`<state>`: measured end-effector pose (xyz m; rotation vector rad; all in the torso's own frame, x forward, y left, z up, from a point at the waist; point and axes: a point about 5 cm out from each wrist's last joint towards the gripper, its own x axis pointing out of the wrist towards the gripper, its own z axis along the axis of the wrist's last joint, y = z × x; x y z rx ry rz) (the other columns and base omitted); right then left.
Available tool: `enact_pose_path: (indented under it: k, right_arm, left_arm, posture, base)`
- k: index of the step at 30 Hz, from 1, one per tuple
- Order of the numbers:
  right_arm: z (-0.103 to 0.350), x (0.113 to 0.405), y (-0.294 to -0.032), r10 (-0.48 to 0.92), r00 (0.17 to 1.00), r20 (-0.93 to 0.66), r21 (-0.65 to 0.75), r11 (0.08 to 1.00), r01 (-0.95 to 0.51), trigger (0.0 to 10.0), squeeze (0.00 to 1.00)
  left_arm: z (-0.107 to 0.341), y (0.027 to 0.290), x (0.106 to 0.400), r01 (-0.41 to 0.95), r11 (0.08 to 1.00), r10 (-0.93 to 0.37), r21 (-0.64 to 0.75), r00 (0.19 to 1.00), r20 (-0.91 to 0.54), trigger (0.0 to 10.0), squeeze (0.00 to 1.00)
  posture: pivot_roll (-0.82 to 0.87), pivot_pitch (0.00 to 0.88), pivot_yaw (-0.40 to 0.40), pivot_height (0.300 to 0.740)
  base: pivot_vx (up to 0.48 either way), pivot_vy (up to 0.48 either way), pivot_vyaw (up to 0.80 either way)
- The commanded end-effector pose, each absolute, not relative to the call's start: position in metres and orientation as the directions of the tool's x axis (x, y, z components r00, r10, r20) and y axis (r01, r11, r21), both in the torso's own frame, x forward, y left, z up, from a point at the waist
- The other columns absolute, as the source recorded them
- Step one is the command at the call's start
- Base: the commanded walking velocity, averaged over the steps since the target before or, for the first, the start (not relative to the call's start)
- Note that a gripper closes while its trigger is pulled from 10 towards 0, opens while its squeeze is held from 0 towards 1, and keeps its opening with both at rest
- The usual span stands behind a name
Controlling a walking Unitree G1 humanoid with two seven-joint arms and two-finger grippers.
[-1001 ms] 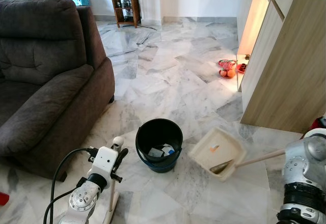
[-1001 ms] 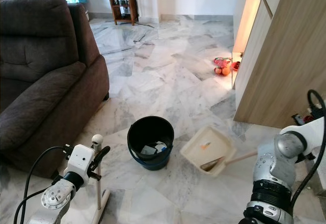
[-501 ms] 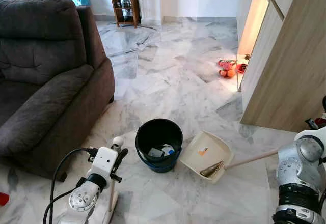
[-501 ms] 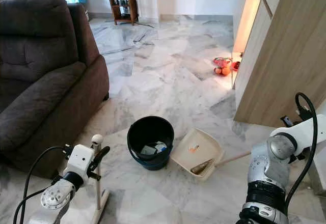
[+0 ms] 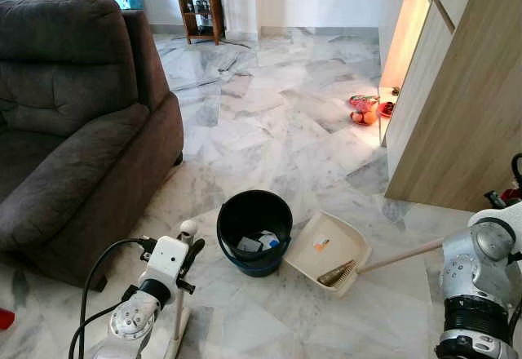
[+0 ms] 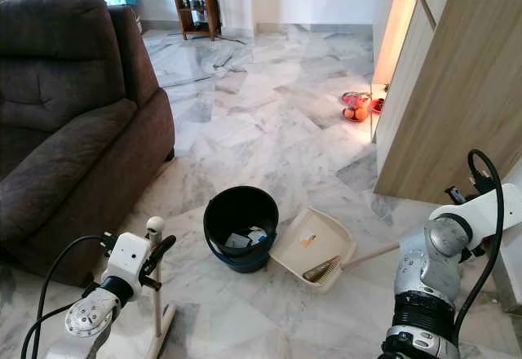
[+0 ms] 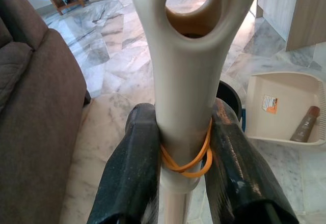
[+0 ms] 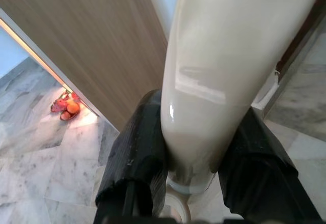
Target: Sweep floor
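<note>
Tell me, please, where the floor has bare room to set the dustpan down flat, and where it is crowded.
The widest bare patch is the marble floor between the sofa and the wooden cabinet, beyond the black bucket. It is crowded near the robot: bucket and dustpan sit side by side, and the broom handle stands close by the sofa. Small red and orange items lie by the cabinet's lit gap.
</note>
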<state>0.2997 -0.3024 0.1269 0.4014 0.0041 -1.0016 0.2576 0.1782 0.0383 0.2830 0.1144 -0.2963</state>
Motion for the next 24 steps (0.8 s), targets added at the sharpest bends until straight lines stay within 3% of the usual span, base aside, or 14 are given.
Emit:
enact_pose_path:
  k: [1,24]
  right_arm:
    - [0.1337,0.3035,-0.2974,-0.805,0.572,-0.157,0.345,0.499,0.795,10.0,0.00]
    - [0.1296,0.3063,-0.2914,-0.785,0.594,-0.177,0.336,0.519,0.786,10.0,0.00]
  left_arm:
    - [0.0396,0.1812,0.2558,0.311,0.905,-0.278,0.289,0.949,-0.151,10.0,0.00]
    - [0.0406,0.1778,0.2560,0.315,0.905,-0.284,0.287,0.948,-0.148,10.0,0.00]
  posture:
    - [0.15,0.000,0.063,0.740]
    - [0.16,0.000,0.063,0.740]
  base:
    - [0.000,0.000,0.00]
    - [0.000,0.000,0.00]
